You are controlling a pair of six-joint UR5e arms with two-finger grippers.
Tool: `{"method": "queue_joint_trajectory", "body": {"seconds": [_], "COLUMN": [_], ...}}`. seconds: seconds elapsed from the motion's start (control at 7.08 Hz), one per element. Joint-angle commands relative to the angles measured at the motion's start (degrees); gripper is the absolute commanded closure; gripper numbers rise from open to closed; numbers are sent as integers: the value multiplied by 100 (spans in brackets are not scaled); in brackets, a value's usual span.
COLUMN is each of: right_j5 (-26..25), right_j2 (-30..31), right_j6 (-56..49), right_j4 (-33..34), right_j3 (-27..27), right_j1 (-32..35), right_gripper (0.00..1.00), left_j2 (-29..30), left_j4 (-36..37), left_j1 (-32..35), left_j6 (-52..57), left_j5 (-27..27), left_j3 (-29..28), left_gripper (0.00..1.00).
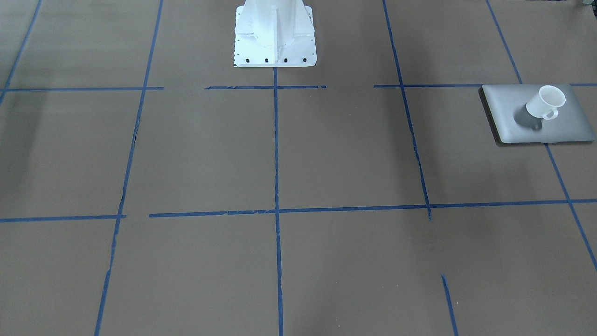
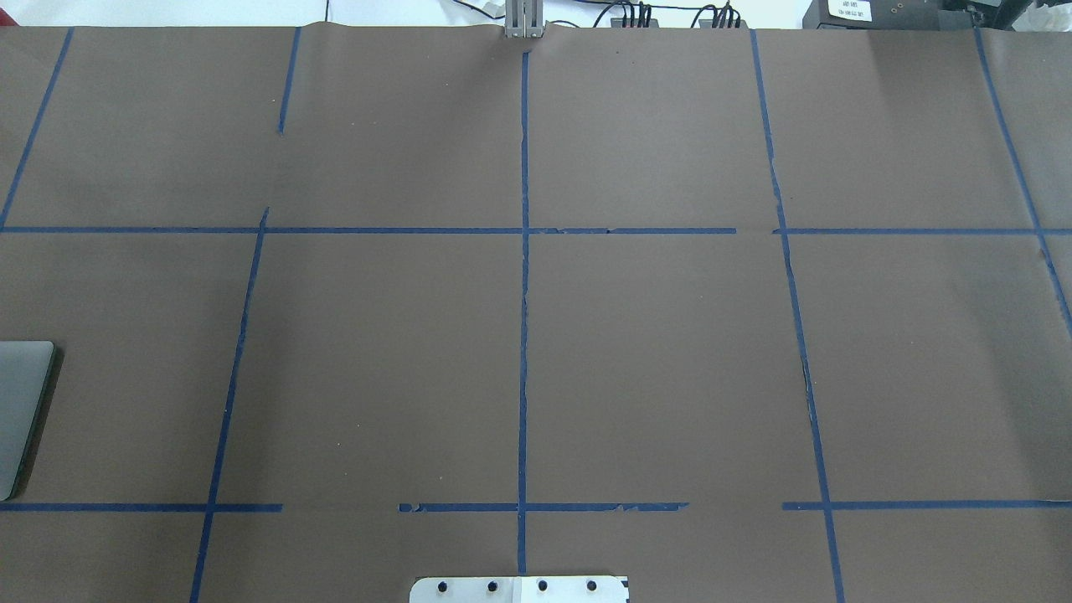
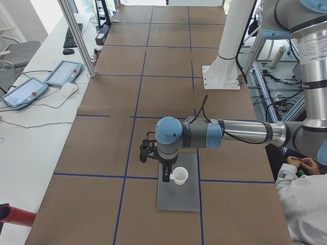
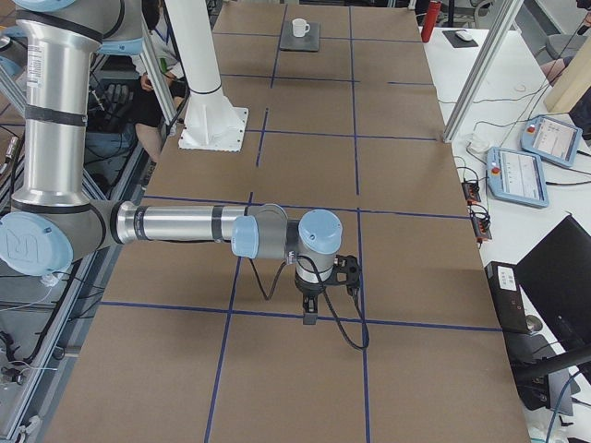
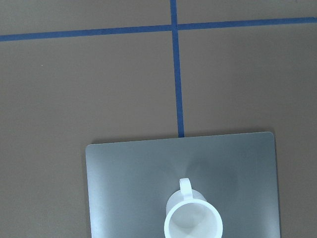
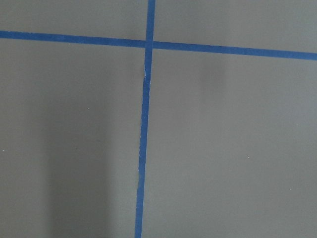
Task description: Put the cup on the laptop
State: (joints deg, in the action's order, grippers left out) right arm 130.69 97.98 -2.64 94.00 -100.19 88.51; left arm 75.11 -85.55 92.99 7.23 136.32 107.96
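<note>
The small white cup [image 1: 545, 102] stands upright on the closed silver-grey laptop [image 1: 503, 109] at the table's end on my left side. Both show in the left wrist view, the cup [image 5: 193, 223] at the bottom with its handle up, on the laptop lid [image 5: 129, 188]. In the exterior left view my left gripper [image 3: 166, 176] hangs above the laptop [image 3: 179, 199], close beside the cup [image 3: 180, 176]; I cannot tell whether it is open or shut. My right gripper [image 4: 309, 314] hangs over bare table near a tape crossing; I cannot tell its state. No fingers show in either wrist view.
The white pedestal base [image 1: 275, 37] is bolted at the robot's side of the table. Blue tape lines grid the brown table cover. Teach pendants [image 3: 64, 74] lie on a side desk. An operator [image 3: 306, 189] sits beside the table's end. A red object [image 3: 15, 217] lies near the corner.
</note>
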Motion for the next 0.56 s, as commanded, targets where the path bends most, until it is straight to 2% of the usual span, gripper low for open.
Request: {"method": "queue_joint_trajectory", "body": {"seconds": [0.0, 0.42], "right_j5": [0, 0], "right_j2": [2, -6], "right_j6": [0, 0], "right_j4": [4, -5], "right_j3": [0, 0], "right_j1": [0, 0], "right_gripper": [0, 0], "left_j2": [4, -5], "left_j4": [-119, -128], "left_j1": [-9, 0], "left_j6": [-11, -20], "left_j5": [0, 44], "left_j3": [-47, -65], "left_gripper": [0, 0]}}
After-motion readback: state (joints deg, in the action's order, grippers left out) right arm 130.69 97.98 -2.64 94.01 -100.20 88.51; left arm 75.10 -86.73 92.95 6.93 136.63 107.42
